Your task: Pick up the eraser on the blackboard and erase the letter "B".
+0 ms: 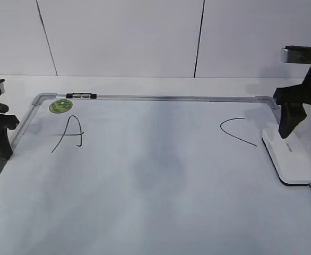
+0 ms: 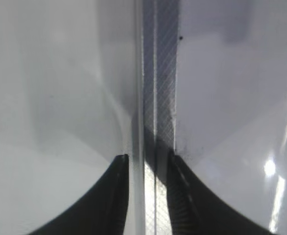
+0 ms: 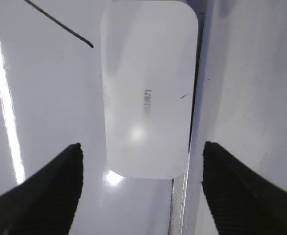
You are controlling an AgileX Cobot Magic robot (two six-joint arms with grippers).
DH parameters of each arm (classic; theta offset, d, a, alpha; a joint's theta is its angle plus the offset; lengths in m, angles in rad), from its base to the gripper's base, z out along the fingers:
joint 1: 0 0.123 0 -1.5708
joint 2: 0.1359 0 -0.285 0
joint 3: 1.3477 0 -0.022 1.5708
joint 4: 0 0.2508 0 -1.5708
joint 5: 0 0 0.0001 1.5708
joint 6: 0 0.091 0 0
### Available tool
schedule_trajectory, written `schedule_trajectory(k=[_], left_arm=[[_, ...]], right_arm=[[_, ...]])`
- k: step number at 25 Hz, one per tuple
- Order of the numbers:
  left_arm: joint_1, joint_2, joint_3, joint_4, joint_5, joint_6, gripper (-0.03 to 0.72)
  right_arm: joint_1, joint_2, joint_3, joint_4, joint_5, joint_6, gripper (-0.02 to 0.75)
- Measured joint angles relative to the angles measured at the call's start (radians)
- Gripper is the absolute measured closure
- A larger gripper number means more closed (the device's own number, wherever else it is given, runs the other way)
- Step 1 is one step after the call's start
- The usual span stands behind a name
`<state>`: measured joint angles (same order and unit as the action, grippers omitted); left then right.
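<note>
The eraser (image 1: 289, 156) lies flat on the blackboard (image 1: 161, 202) against its right frame edge, just right of the "C" (image 1: 237, 130); the right end effector (image 3: 142, 169) hangs above it, fingers spread wide, touching nothing. The left end effector (image 2: 147, 164) (fingers narrowly parted) sits over the board's left frame. Between "A" (image 1: 69, 134) and "C" no "B" shows.

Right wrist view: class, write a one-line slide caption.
Open right pincer hovers above the white eraser lying by the blackboard frame.

A white table (image 1: 145, 85) carries the blackboard (image 1: 155, 98) flat.
</note>
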<state>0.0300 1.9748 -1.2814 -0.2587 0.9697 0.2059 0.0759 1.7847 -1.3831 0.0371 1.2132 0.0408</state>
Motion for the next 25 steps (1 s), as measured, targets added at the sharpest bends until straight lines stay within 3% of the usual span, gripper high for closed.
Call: schedule_trajectory(k=[3, 11, 18, 25], left_arm=[[0.0, 0.002, -0.041, 0.009, 0.036, 0.0, 0.427], [0.0, 0.002, -0.166, 0.009, 0.219, 0.0, 0.414], [0.0, -0.085, -0.156, 0.012, 0.234, 0.0, 0.418], [0.0, -0.316, -0.023, 0.034, 0.242, 0.0, 0.419]], right_arm=[[0.0, 0.0, 0.0, 0.01, 0.004, -0.007, 0.143], [0.0, -0.087, 0.0, 0.043, 0.006, -0.017, 0.143], [0.0, -0.282, 0.048, 0.089, 0.012, -0.019, 0.143], [0.0, -0.558, 0.138, 0.085, 0.02, -0.019, 0.143]])
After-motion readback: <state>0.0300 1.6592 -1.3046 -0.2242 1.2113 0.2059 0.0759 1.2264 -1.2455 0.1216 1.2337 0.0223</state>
